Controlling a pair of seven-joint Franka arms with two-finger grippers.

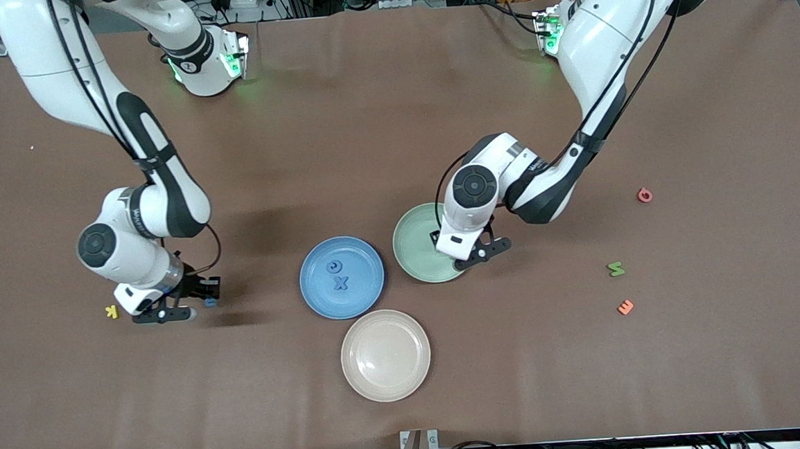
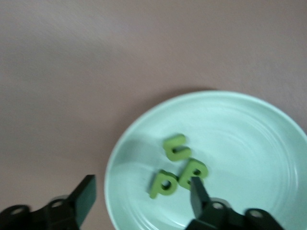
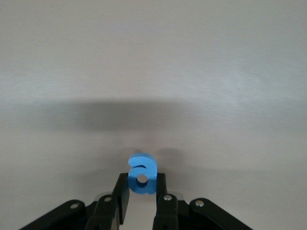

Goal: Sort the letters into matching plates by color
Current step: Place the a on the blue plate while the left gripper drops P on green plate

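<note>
The blue plate (image 1: 316,300) holds two blue letters (image 1: 337,274). Beside it, toward the left arm's end, the pale green plate (image 1: 411,241) (image 2: 249,143) holds three green letters (image 2: 175,146) (image 2: 163,183) (image 2: 194,171). My left gripper (image 1: 478,254) (image 2: 143,196) hangs open over the green plate's rim, nothing between its fingers. My right gripper (image 1: 202,300) (image 3: 142,191) is shut on a blue letter "a" (image 3: 142,173) (image 1: 209,302), low over the table toward the right arm's end. Another green letter (image 1: 616,268) lies on the table toward the left arm's end.
A beige plate (image 1: 385,354) sits nearer the front camera than the two coloured plates. A yellow letter (image 1: 111,311) lies beside the right gripper. An orange letter (image 1: 625,306) and a red letter (image 1: 644,195) lie near the loose green one.
</note>
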